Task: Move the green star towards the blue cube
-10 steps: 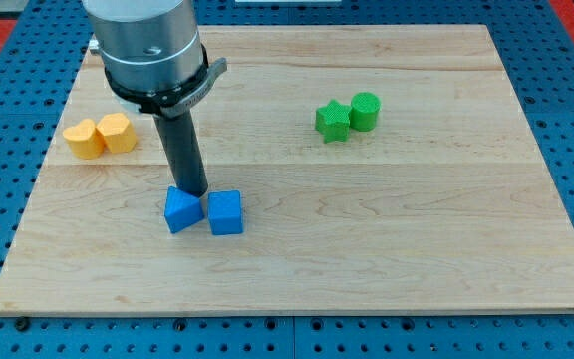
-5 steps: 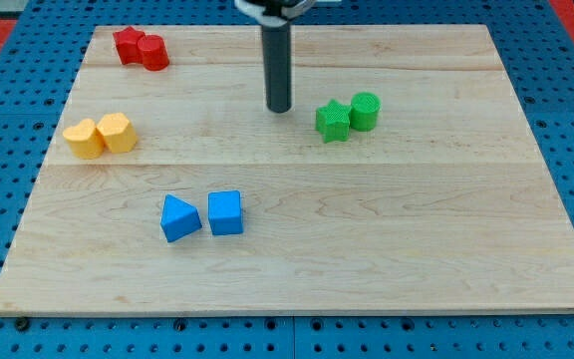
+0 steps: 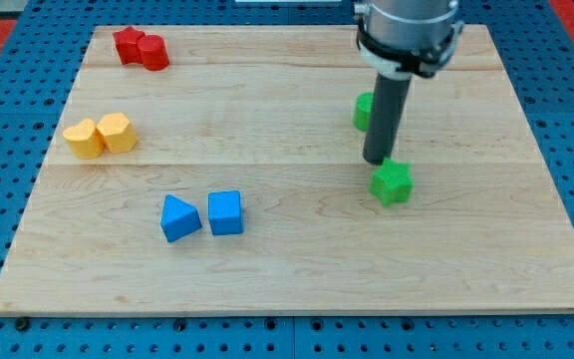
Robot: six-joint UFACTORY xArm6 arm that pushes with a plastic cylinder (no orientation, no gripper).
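Note:
The green star (image 3: 392,183) lies right of the board's middle, well to the right of the blue cube (image 3: 225,212). My tip (image 3: 376,160) rests just above and left of the star, touching or nearly touching it. The rod hides part of a green cylinder (image 3: 364,110) behind it. A blue triangular block (image 3: 178,217) sits against the blue cube's left side.
Two yellow blocks (image 3: 100,135) sit side by side at the view's left. Two red blocks (image 3: 141,48) sit at the top left corner. The wooden board (image 3: 297,269) lies on a blue pegboard.
My tip moved from the blue blocks up across the board to the right. The green star has been pushed down and right, away from the green cylinder.

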